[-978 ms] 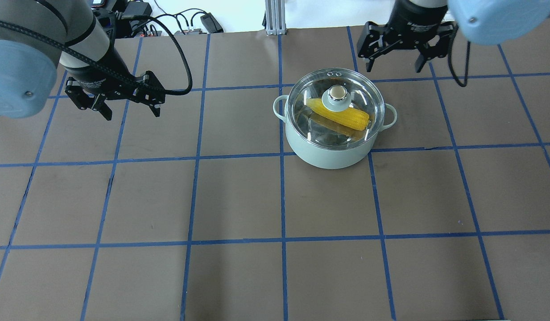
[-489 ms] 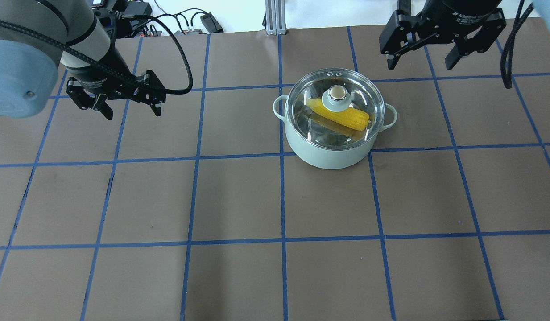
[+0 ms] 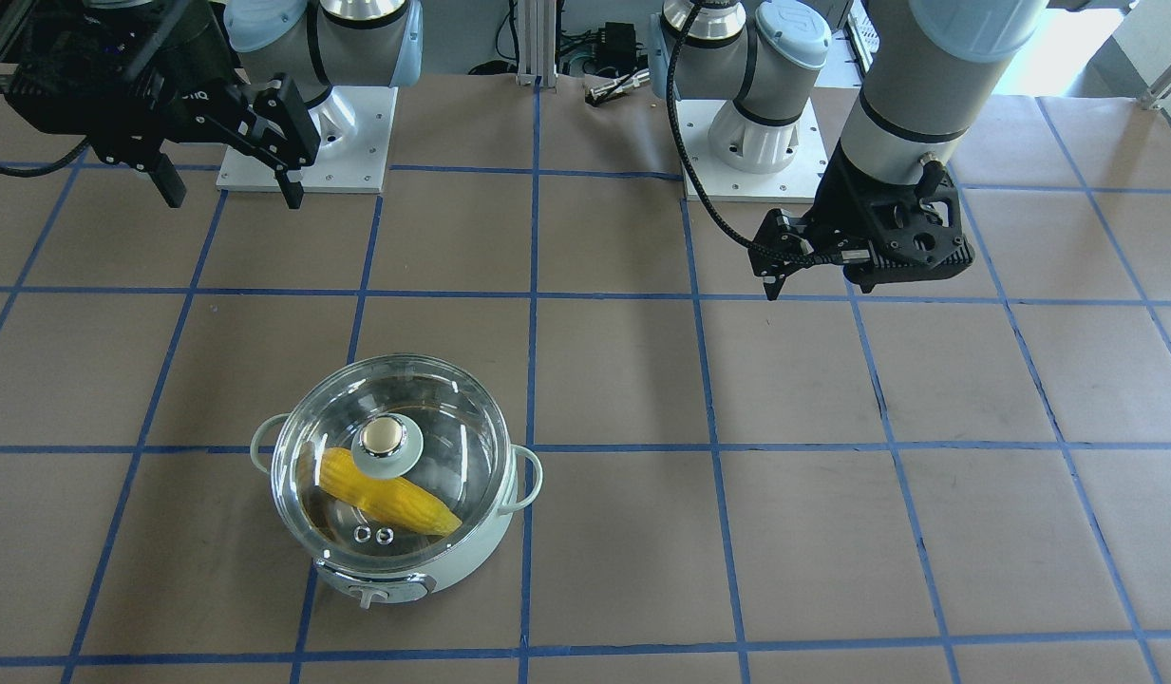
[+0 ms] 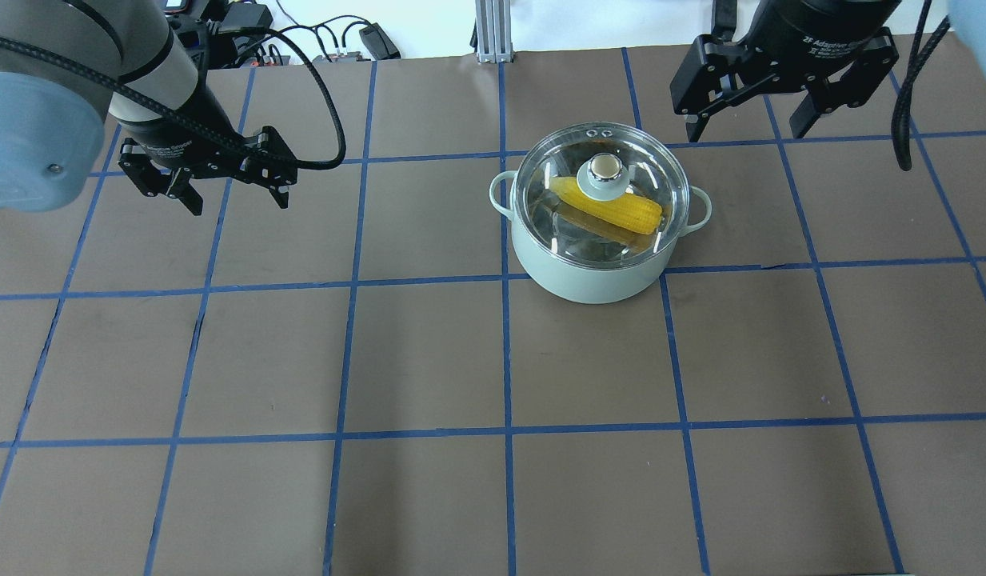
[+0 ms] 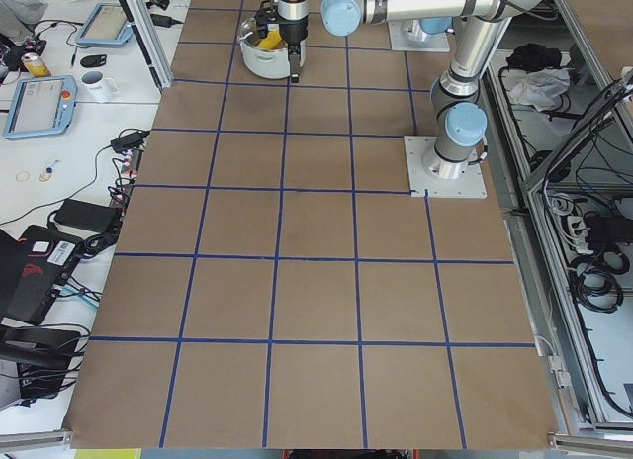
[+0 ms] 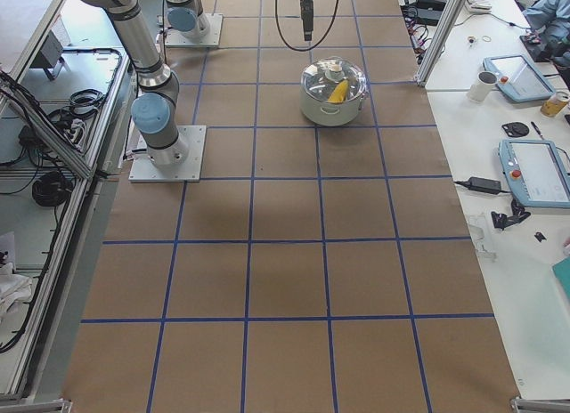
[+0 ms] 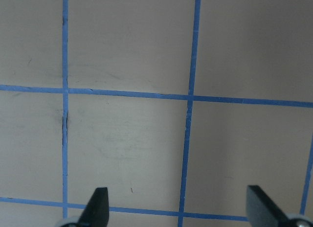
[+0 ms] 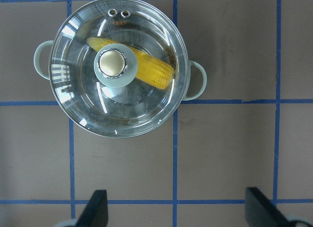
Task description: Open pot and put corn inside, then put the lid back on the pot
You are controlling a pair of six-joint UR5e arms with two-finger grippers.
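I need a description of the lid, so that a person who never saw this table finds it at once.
On the brown table with blue tape squares stands one pale green pot. The lid sits closed on it, with yellow corn showing through. Nothing else there is clear glass: it is round, with a pale green knob and two small vents near the rim.

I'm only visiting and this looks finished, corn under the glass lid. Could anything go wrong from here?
Little, probably. The right gripper, fingers open, hangs near the round mint-green pot; a low swing could clip the clear glass lid and shift it. The yellow corn cob lies slanted inside; whether it touches the lid I cannot tell, but if so the lid may sit unsteady.
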